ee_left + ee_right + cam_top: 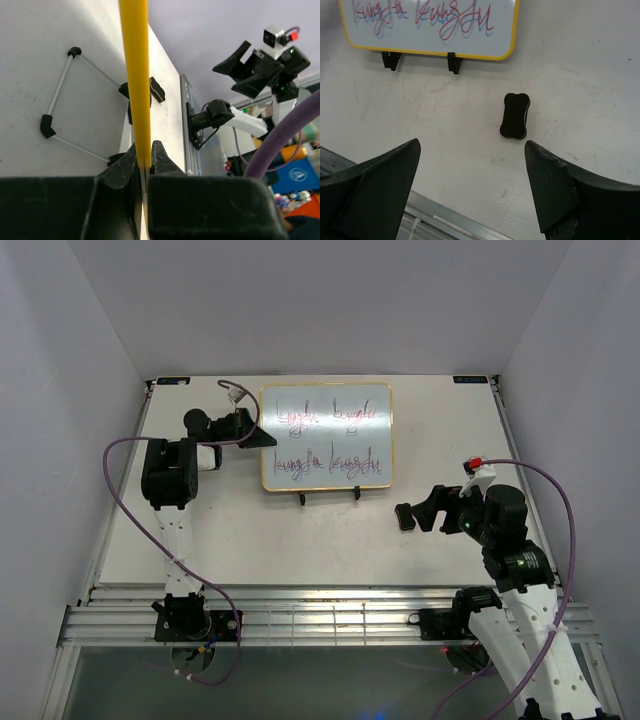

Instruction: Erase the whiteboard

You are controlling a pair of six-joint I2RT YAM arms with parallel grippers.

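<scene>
**Item 1.** Rectangular glossy white board with rounded corners and a thin yellow frame (326, 437). It sits at the middle of the far half of the flat white table (450, 440), propped on two small black feet (454, 62) at its lower edge. Four scrawls of red-purple handwriting (454, 17) cover it in two rows. The left wrist view shows it edge-on as a yellow strip, with a thin metal wire brace with black end caps (60, 95) on the table on the side away from the right arm.

**Item 2.** Left gripper (144, 150), black, two-fingered. It is clamped tight on the board's left frame edge, one finger on each face of the yellow strip.

**Item 3.** Small black bone-shaped eraser block (515, 116). It lies flat on the table in front of the board, toward its right lower corner and apart from the feet. Nothing touches it.

**Item 4.** Right gripper (472, 147), black, two-fingered. Its jaws are spread wide and hold nothing. It hangs above the table on the near side of the eraser, which shows in the gap between the fingers (380, 185). In the top view it is to the right of the board and apart from it.
</scene>
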